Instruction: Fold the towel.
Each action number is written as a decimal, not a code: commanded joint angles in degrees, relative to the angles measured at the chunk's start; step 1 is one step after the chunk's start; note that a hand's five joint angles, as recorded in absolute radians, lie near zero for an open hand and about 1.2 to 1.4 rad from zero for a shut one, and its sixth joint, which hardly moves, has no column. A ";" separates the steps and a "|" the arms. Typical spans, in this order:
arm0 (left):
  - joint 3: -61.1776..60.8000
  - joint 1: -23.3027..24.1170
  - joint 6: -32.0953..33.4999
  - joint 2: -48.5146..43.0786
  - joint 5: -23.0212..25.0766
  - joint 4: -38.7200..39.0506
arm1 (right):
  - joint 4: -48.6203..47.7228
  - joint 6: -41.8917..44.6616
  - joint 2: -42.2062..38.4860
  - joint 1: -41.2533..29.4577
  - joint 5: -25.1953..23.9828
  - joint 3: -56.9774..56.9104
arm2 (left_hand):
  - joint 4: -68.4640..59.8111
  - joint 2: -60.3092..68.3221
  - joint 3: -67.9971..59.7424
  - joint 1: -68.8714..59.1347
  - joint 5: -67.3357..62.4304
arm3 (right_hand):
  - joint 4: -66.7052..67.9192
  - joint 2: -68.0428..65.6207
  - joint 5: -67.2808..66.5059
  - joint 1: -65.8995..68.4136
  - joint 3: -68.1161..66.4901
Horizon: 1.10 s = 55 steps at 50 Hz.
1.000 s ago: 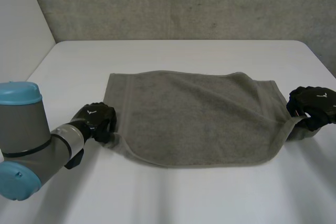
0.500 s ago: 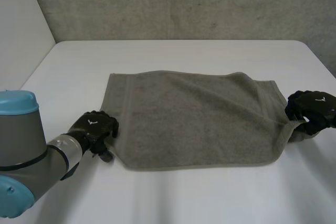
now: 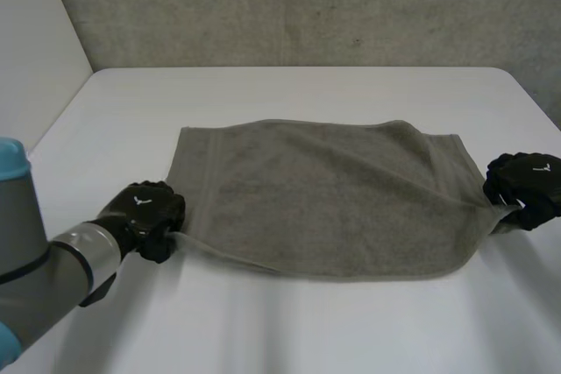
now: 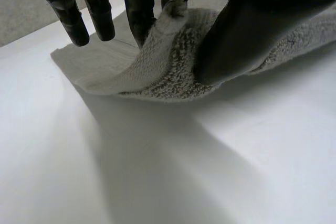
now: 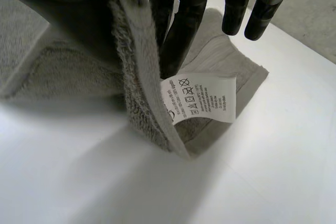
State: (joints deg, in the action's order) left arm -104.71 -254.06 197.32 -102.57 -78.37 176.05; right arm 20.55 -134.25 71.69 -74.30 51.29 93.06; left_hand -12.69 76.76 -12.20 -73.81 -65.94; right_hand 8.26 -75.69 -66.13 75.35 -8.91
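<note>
A soft grey-brown terry towel (image 3: 324, 194) lies spread out across the middle of the white table (image 3: 289, 94). Its long side runs from one hand to the other.

The black left hand (image 3: 145, 208) is at the towel's near left corner. In the left wrist view that corner sits between the thumb and the fingers (image 4: 139, 9). They pinch it and hold it a little way off the table. Two other fingers hang loose beside it and touch nothing. The left arm lies low and reaches in from the near left side, with the back of the hand facing up.

The black right hand (image 3: 526, 183) is at the towel's near right corner. In the right wrist view the thumb presses the fluffy cloth against two fingers (image 5: 181, 24), so this corner is pinched and raised too. The other fingers point down, apart from the cloth. A small white care label (image 5: 202, 96) hangs from the towel's edge at the tips of the pinching fingers.

Between the two hands the near edge sags to the table. The far edge lies flat.
</note>
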 commanded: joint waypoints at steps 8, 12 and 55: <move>6.09 -2.49 8.70 0.88 -0.02 -11.79 | 14.78 28.69 -4.98 -1.29 8.21 -6.13 | 2.69 3.24 2.20 -6.19 -4.06 | 1.74 -4.31 -3.87 4.65 -1.09; 13.53 -2.40 8.97 -4.46 0.06 -11.00 | 12.77 29.31 -9.36 -5.31 8.39 -14.80 | 2.69 3.24 2.20 -6.19 -4.06 | 1.74 -4.31 -3.87 4.65 -1.09; 9.45 -4.51 -4.75 -11.50 2.08 43.15 | -35.49 -9.89 -0.50 -12.45 -0.67 -4.99 | 2.69 3.24 2.20 -6.19 -4.06 | 1.74 -4.31 -3.87 4.65 -1.09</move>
State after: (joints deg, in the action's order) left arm -90.48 -257.39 191.95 -109.84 -76.34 220.77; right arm -14.86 -149.35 73.21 -89.68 56.56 78.43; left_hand -12.69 77.17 -12.20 -73.83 -66.48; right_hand 8.26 -75.69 -66.62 75.42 -8.94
